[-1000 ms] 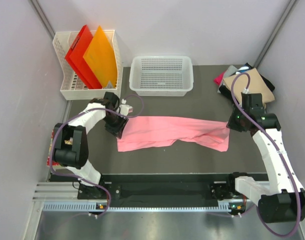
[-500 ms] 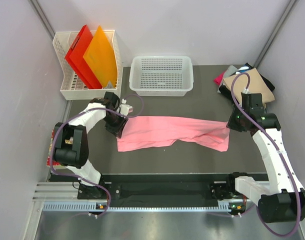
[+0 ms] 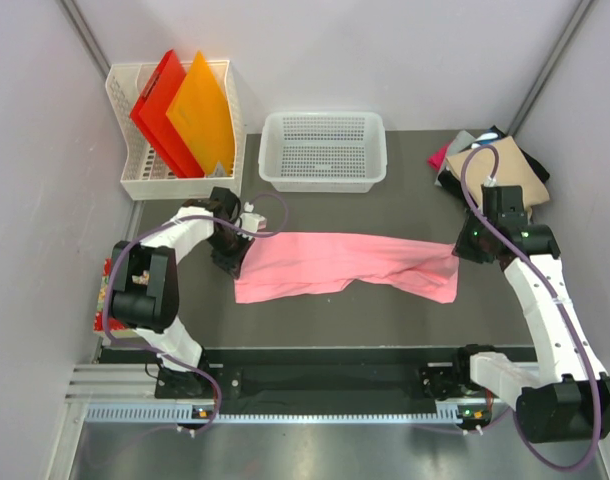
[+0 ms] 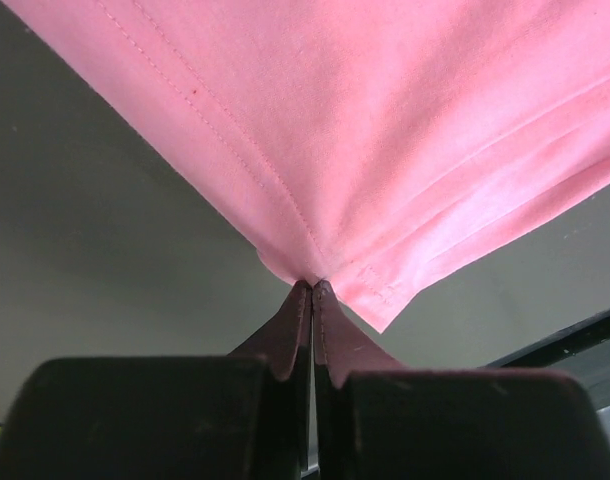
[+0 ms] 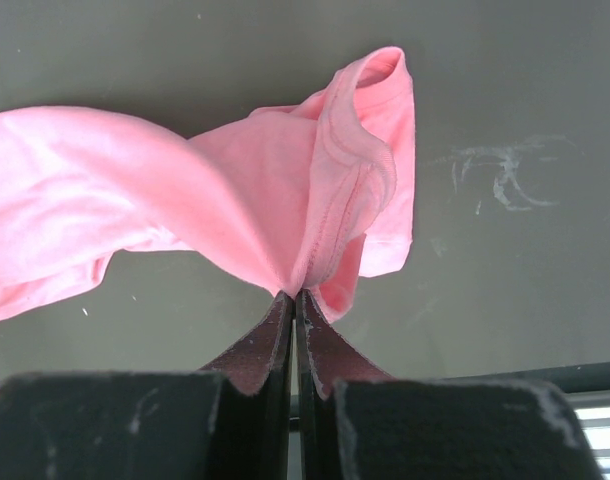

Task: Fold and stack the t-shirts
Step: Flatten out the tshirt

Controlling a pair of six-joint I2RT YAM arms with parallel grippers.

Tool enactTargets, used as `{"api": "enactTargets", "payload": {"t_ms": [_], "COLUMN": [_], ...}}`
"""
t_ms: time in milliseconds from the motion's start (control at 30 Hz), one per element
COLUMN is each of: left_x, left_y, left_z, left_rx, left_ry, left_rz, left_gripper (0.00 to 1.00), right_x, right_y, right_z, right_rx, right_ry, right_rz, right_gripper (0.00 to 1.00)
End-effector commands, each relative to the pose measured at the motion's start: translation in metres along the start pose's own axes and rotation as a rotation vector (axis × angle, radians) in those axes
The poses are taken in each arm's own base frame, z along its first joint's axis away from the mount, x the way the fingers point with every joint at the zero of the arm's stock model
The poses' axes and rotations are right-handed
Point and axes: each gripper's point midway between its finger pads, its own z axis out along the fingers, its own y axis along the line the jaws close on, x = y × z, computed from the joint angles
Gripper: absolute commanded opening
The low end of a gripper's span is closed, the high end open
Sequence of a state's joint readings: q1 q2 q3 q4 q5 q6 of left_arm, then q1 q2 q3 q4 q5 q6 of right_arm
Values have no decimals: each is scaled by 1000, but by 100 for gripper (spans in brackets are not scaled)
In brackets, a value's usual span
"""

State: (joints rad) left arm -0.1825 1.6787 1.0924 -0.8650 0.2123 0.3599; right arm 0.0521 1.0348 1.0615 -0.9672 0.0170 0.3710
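Pink t-shirt (image 3: 345, 262): left jaws and right jaws are clamped on opposite ends. Fold step; next move likely needs a synchronized lift.

Pink t-shirt (image 3: 335, 262) stretched lengthwise across centre; folded t-shirts (image 3: 510, 172) piled far right corner.

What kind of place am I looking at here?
Probably a robot lab cell: left arm and right arm bolted at a dark table, plain walls around, a pink shirt laid out.
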Motion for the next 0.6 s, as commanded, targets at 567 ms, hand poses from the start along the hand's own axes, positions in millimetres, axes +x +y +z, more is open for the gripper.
{"api": "enactTargets", "payload": {"t_ms": [567], "left_x": [-73], "left_y": [-2], "left_z": [-118], "left_rx": [-91], "left_ry": [-266], "left_rz": [81], "left_gripper": [0], "right_x": [-39], "right_y": [28], "right_z": [-55], "right_rx": [-107], "right_ry": [-112], "right_rz": [25], "right_gripper": [0]}}
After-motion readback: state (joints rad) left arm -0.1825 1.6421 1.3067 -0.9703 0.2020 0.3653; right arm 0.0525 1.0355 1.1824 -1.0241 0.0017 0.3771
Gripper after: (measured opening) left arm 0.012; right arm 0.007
